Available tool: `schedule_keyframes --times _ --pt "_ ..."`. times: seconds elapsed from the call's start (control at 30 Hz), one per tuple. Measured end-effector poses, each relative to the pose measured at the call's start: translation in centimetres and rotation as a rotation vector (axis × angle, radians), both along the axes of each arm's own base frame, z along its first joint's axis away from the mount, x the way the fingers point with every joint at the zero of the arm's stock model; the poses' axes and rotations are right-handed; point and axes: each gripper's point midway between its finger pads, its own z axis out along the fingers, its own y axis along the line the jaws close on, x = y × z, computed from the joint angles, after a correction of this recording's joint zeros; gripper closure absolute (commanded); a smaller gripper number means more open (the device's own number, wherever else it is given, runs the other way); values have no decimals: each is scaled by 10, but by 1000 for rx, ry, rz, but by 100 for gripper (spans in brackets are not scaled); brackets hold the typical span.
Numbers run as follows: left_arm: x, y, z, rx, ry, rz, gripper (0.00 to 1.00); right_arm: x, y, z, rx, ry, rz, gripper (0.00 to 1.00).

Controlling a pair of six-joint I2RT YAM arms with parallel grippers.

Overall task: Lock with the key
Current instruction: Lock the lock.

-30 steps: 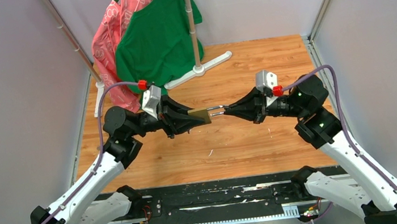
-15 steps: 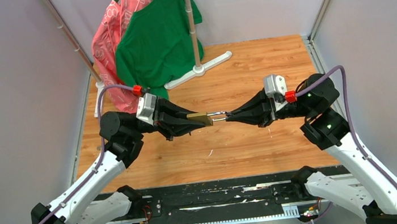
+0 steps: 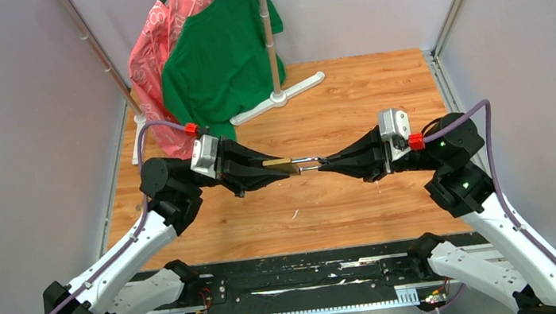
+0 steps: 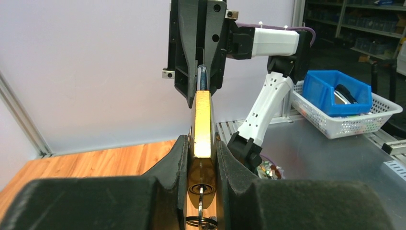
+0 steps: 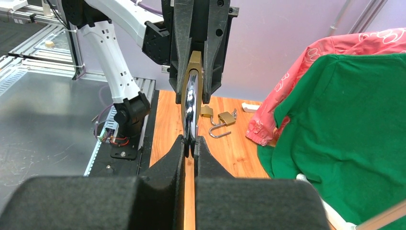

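A brass padlock (image 3: 280, 165) hangs in the air between my two grippers, above the wooden table. My left gripper (image 3: 285, 166) is shut on its body, which shows edge-on between my fingers in the left wrist view (image 4: 202, 124). The key (image 4: 201, 199) sits in the keyhole on the padlock's near end, and its ring hangs below. My right gripper (image 3: 322, 163) is shut on the silver shackle (image 3: 306, 161). The shackle shows edge-on between the fingertips in the right wrist view (image 5: 190, 105). My left gripper (image 4: 202, 143) and right gripper (image 5: 191, 143) face each other.
Two other brass padlocks (image 5: 225, 119) lie on the table near the pink cloth (image 5: 282, 110), one with its shackle open. A clothes stand (image 3: 275, 93) with a green shirt (image 3: 218, 52) stands at the back. A small silvery bit (image 3: 295, 214) lies on the wood in front.
Both wrists have turned a little. The right arm has drawn a little to the right. The padlock stays held between the grippers.
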Motion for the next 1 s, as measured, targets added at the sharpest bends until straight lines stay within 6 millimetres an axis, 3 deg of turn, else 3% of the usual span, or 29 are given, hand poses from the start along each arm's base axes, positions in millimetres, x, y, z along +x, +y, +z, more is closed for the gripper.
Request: schedule_keyframes --times 0.7,1.0 --pt "14 -7 17 -104 -112 93 100 18 2 24 135 -74 -90 100" --pt "22 -8 13 -94 -156 137 100 30 0 20 133 -35 -150 100"
